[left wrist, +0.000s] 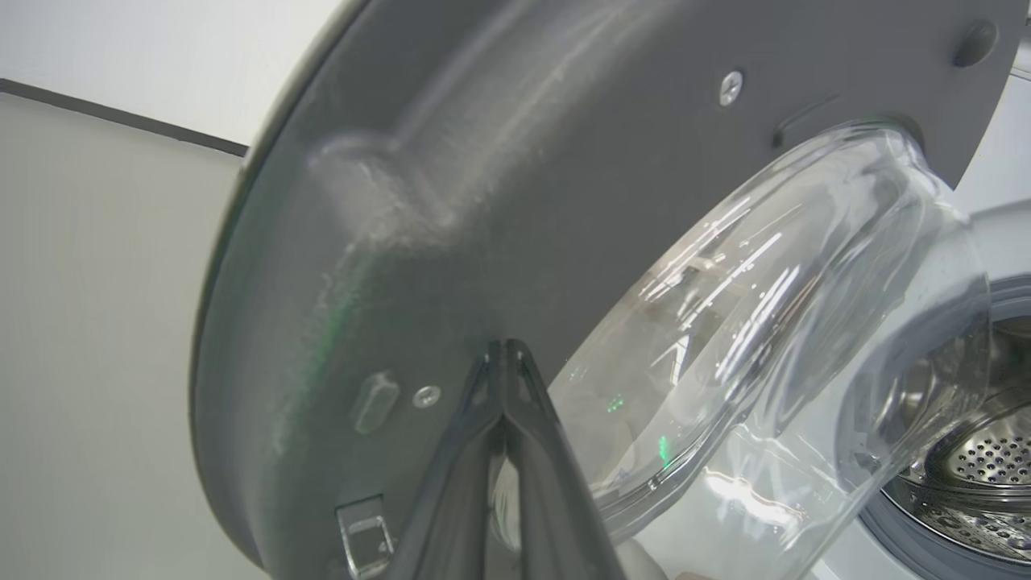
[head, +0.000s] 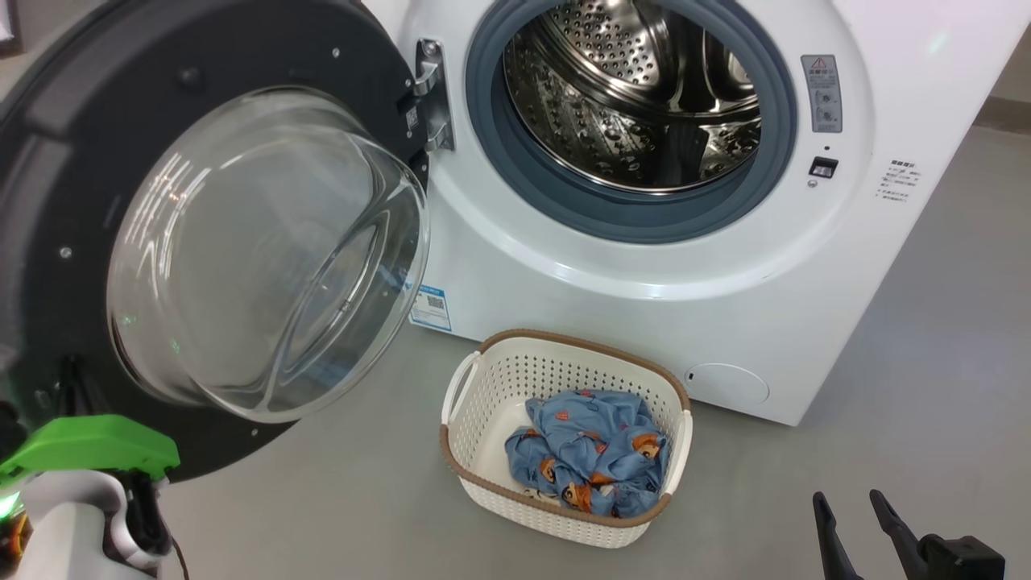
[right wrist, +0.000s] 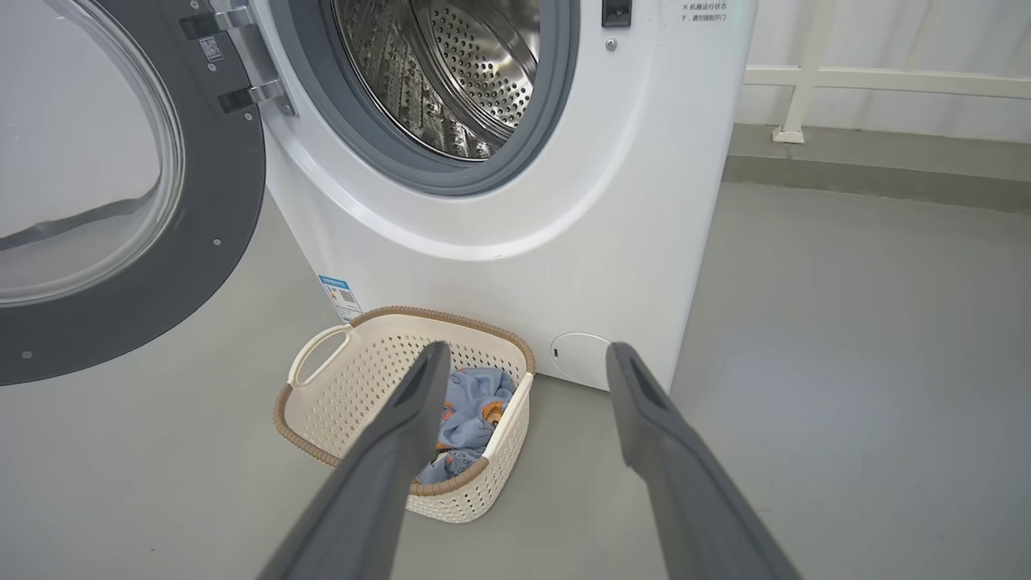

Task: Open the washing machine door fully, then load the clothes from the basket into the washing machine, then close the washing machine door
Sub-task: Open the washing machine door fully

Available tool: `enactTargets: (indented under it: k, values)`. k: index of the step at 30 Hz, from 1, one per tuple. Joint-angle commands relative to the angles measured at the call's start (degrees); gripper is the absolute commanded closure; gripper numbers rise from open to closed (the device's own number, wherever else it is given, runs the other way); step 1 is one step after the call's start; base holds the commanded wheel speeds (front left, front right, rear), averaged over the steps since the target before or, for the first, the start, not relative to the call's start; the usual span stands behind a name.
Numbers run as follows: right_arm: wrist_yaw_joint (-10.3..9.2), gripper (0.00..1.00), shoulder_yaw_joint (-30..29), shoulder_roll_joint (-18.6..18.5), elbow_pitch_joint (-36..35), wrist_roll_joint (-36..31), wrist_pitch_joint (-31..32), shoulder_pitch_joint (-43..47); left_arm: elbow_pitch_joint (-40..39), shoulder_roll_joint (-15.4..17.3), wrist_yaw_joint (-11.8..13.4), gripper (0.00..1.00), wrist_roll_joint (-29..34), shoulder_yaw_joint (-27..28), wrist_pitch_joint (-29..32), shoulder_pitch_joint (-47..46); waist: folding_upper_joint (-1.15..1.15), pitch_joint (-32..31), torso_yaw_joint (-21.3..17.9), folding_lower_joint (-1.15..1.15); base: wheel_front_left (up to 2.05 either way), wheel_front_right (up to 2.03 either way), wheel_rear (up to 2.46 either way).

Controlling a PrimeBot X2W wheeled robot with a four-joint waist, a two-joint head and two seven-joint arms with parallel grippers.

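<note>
Holding our left gripper (left wrist: 505,354) pinched shut by the open door's (left wrist: 451,161) inner rim, and our right gripper (right wrist: 527,354) spread wide and empty, we see the clothes (head: 592,455) in the basket (head: 564,338), just before the washing machine (head: 564,274).

I see grey floor (head: 934,346). Standing on it: washing machine (head: 580,282), and basket (head: 483,403) upright just in front of it. Can't tell if they touch.
</note>
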Motion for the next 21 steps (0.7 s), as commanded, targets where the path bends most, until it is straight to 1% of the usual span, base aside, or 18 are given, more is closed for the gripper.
enactTargets:
  k: [1,2,3,4,6,8,9,15,17,18,21]
  values:
    - [0.16,0.00,1.39,-0.41,-1.11,1.12,-0.43,0.22,-3.04,1.91,-0.57,1.00,0.38,2.58,-0.70,0.26,0.00,-0.48,-0.39,0.00,0.00,0.00,0.00]
    - [0.16,0.00,1.41,-0.37,-1.16,1.15,-0.43,0.21,-4.10,1.58,-0.77,1.00,0.35,2.85,-0.70,1.00,0.00,-0.61,-0.55,0.00,0.00,0.00,0.00]
    - [0.16,0.00,1.42,-0.34,-1.18,1.19,-0.43,0.20,-5.45,1.23,-0.89,0.89,0.38,3.14,-0.70,1.74,0.00,-0.71,-0.71,0.00,0.00,0.00,0.00]
    - [0.16,0.00,1.45,-0.32,-1.20,1.23,-0.43,0.19,-7.11,0.86,-0.92,0.68,0.30,3.75,-0.70,2.46,0.00,-0.75,-0.87,0.00,0.00,0.00,0.00]
    - [0.16,0.00,1.38,-0.32,-1.28,1.34,-0.43,0.27,-10.62,-0.03,-0.78,0.32,0.62,4.38,-0.70,4.00,0.00,-0.90,-1.18,0.00,0.00,0.00,0.00]
    - [0.16,0.00,1.67,-0.33,-1.26,1.41,-0.43,0.44,-14.33,-0.97,-0.31,0.04,1.03,4.48,-0.70,5.67,0.00,-1.15,-1.70,0.00,0.00,0.00,0.00]
    - [0.16,0.00,1.91,-0.37,-1.20,1.43,-0.43,0.46,-16.55,-1.28,-0.14,0.00,1.27,4.51,-0.70,6.50,0.00,-1.21,-2.09,0.00,0.00,0.00,0.00]
    - [0.16,0.00,2.54,-0.53,-1.61,1.42,-0.43,-0.45,-30.63,-2.44,0.51,0.00,3.57,1.56,0.03,12.21,0.00,-1.23,-5.34,0.00,0.00,0.00,0.00]
    - [0.16,0.00,2.91,-0.57,-1.59,1.47,-0.43,-0.73,-34.72,-2.64,-0.08,0.00,4.32,-0.12,0.39,13.89,0.00,-1.14,-6.64,0.00,0.00,0.00,0.00]
    - [0.16,0.00,2.91,-0.57,-1.59,1.47,-0.43,-0.73,-34.72,-2.64,-0.08,0.00,4.32,-0.12,0.39,13.89,0.00,-1.14,-6.64,0.00,0.00,0.00,0.00]
    - [0.16,0.00,3.92,-0.50,-1.45,1.57,-0.43,-1.04,-38.23,-2.77,-1.43,0.00,4.87,-2.19,0.58,16.10,0.00,-1.04,-8.75,0.00,0.00,0.00,0.00]
